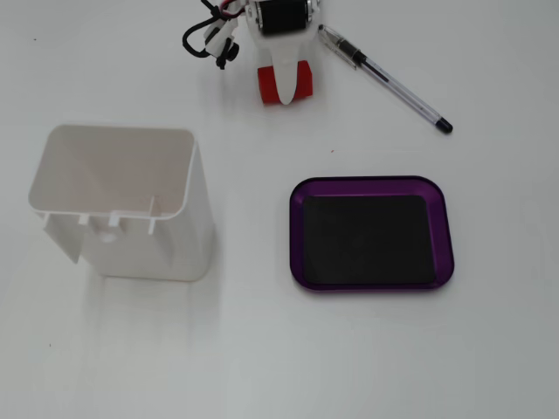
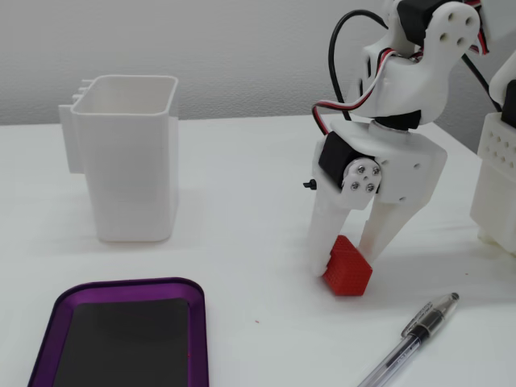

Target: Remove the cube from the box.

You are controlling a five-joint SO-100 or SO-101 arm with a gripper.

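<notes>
The red cube [image 2: 351,274] rests on the white table, outside the purple tray [image 2: 56,322], which holds nothing. My gripper [image 2: 347,263] stands over the cube with one white finger on each side of it, closed on it. In the other fixed view the cube [image 1: 302,81] sits at the top centre, with a white finger [image 1: 284,80] across its front and my gripper [image 1: 285,87] above it. The tray [image 1: 373,185] lies below and to the right of the cube in that view, well apart from it.
A tall white open-topped container [image 1: 140,236] stands left of the tray and also shows in the other fixed view [image 2: 133,185]. A clear ballpoint pen [image 1: 384,77] lies right of the cube; it also shows in the other fixed view [image 2: 411,339]. The arm's white base [image 2: 496,177] is at the right.
</notes>
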